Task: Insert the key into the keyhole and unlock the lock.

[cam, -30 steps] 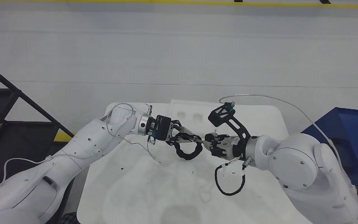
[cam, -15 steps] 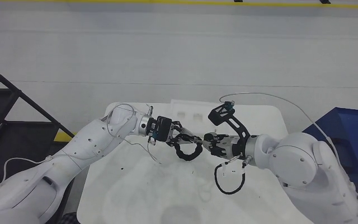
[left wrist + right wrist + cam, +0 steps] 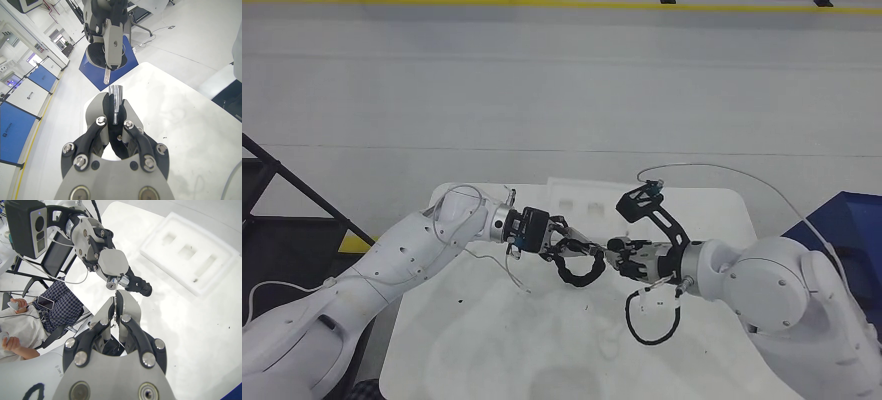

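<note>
My left gripper (image 3: 114, 100) is shut on the lock's chrome cylinder (image 3: 115, 98), held above the table. The lock's black cable (image 3: 578, 268) hangs in a loop below it. The right gripper (image 3: 115, 298) is shut on the key (image 3: 115, 308), its blade pointing at the cylinder's face (image 3: 111, 284) where the keyhole shows. In the left wrist view the key (image 3: 106, 76) sticks out of the right gripper (image 3: 111, 66), its tip a small gap from the cylinder's end and slightly to one side. Both grippers meet over the table's middle, left gripper (image 3: 577, 243) facing right gripper (image 3: 614, 247).
A white foam tray (image 3: 189, 256) with several recesses lies at the far side of the white table (image 3: 492, 340). A thin black wire loop (image 3: 652, 322) hangs under the right wrist. A blue mat (image 3: 842, 225) lies on the floor to the right.
The right gripper with the key has edged slightly toward the lock. The left gripper and its cable loop have shifted only a little.
</note>
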`<state>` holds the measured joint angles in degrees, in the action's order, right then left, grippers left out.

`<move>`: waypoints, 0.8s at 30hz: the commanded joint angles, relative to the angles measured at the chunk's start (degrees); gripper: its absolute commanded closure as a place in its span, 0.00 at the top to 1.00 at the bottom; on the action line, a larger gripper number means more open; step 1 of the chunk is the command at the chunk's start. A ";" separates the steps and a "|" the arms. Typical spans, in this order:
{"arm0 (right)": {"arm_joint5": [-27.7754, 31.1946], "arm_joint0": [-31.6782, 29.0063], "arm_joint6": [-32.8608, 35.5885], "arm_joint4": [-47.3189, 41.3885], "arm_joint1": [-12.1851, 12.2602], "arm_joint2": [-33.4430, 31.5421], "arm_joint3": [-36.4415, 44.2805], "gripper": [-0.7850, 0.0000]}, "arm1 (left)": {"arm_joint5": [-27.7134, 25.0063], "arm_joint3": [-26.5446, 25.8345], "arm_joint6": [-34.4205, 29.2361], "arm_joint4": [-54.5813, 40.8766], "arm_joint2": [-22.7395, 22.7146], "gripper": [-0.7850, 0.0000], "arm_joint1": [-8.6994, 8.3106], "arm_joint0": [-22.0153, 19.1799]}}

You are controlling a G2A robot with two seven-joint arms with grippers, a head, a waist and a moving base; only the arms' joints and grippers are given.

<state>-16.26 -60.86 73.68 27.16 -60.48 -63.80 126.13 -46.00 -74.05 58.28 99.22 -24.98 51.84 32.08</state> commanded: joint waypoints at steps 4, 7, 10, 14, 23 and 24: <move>-0.41 0.24 0.26 -1.59 0.01 0.21 -0.38 0.00 | 0.37 0.52 0.11 1.06 -0.64 0.00 -0.02 0.00; -1.29 0.45 0.70 -2.84 0.03 0.05 -0.81 0.00 | 1.17 0.50 0.65 1.84 -1.04 0.00 0.00 0.24; -1.87 0.53 0.38 -4.02 0.02 -0.03 -1.56 0.00 | 1.88 0.19 1.35 2.58 -1.41 0.00 0.00 0.53; -2.26 0.46 -0.63 -5.39 0.01 -0.13 -2.29 0.00 | 2.24 -0.38 1.60 3.61 -1.80 0.00 0.01 0.83; -2.80 0.44 -0.75 -6.65 0.22 -0.25 -2.63 0.00 | 2.32 -0.64 1.61 4.48 -2.80 0.00 0.13 1.44; -2.80 0.48 -0.67 -6.68 0.25 -0.17 -2.61 0.00 | 2.31 -0.65 1.52 4.52 -2.92 0.00 0.14 1.51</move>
<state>-19.03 -60.42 72.93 20.51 -60.26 -64.06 123.52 -43.66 -74.71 59.89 103.68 -27.77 51.96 33.51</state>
